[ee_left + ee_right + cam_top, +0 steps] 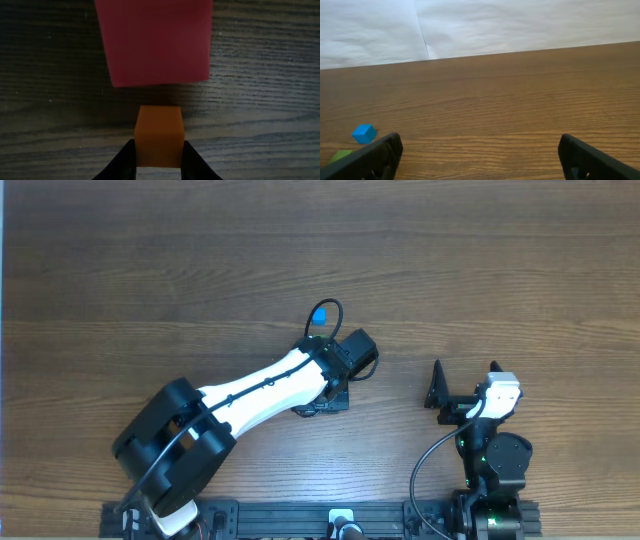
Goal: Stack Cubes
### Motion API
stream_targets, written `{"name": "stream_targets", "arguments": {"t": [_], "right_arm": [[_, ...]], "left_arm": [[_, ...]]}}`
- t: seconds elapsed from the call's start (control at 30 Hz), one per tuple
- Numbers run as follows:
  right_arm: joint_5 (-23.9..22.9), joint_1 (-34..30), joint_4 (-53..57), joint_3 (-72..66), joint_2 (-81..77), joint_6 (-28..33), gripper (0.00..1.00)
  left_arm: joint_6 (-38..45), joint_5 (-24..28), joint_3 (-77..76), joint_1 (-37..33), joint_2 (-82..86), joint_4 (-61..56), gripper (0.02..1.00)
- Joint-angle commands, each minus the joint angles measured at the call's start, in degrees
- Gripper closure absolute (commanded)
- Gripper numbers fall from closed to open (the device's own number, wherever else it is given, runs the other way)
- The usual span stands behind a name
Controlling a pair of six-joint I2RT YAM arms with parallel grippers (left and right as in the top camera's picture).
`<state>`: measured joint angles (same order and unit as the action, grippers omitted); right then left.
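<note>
The left pincer [159, 157] clamped the orange cube [159, 132], with the red cube [154, 42] just ahead. The right pincer [480, 160] stood wide apart, released.

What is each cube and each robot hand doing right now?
left hand: shut on the orange cube.
orange cube: gripped between the left hand's fingers.
red cube: not gripped, nothing stacked on it.
blue cube: lying on the table, unstacked.
green cube: on the table, partly hidden by a finger of the right hand.
right hand: open, holding nothing.
</note>
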<state>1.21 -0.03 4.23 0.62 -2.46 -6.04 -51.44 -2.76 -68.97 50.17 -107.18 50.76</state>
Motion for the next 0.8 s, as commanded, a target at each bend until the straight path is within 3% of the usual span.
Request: {"name": "stream_targets", "arguments": {"t": [0.03,0.33,0.8], "right_arm": [[0.44,-0.31,0.04,-0.31,0.31,-0.31,0.007],[0.44,-0.31,0.04,-0.31,0.31,-0.31,0.007],[0.44,-0.31,0.04,-0.31,0.31,-0.31,0.007]], "left_arm": [[-0.02,0.57,-0.09,-0.26,4.83,1.42,0.851],[0.28,0.24,-9.6,-2.62,7.19,10.08,0.901],[3.32,0.37,-18.8,-7.72,0.46,13.0,0.908]]}}
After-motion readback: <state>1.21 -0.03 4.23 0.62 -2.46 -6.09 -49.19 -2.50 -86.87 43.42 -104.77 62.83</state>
